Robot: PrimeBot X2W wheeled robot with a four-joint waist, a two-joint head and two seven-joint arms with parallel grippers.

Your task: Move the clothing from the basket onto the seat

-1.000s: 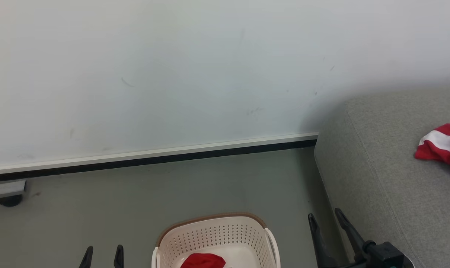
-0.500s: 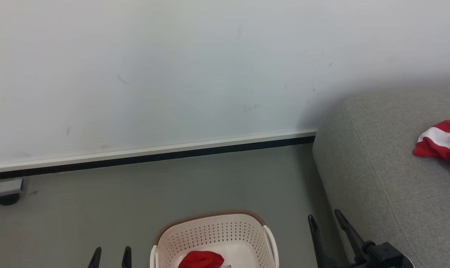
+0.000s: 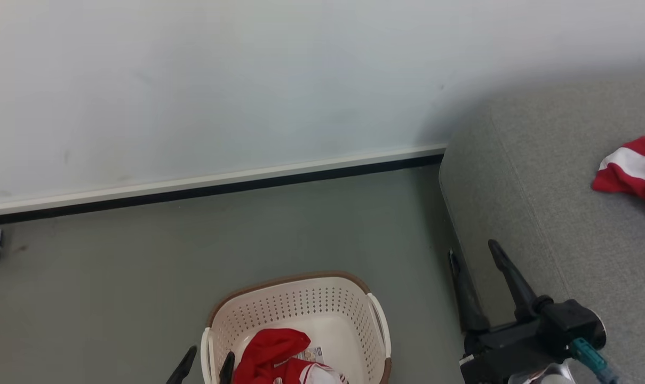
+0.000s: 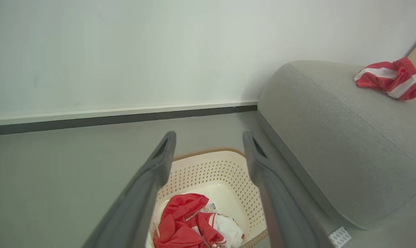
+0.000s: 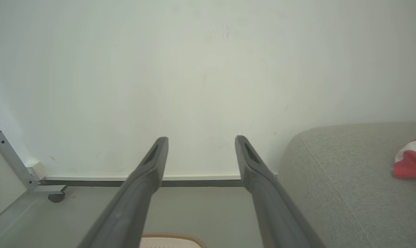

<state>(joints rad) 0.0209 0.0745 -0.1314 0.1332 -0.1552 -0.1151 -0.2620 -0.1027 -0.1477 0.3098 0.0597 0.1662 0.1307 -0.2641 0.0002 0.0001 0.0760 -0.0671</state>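
Observation:
The cream basket [image 3: 322,304] stands on the floor at the bottom centre, with red and white clothing [image 3: 279,357] bunched on its floor [image 4: 190,224]. A striped red garment [image 3: 629,170] lies on the grey seat [image 3: 557,224] at the right, also seen in the left wrist view [image 4: 390,77]. My left gripper [image 3: 207,365] is open at the basket's left rim, nothing between its fingers [image 4: 159,172]. My right gripper [image 3: 474,253] is open and empty beside the seat's left edge [image 5: 201,141].
A white wall with a dark baseboard [image 3: 221,186] runs behind the basket. Grey floor [image 3: 141,266] spreads around it. A metal frame leg on a caster [image 5: 53,193] stands at the far left by the wall.
The head camera has tilted down, so more of the basket and its clothing shows. My left gripper has moved right to the basket's rim. My right gripper has risen higher in view.

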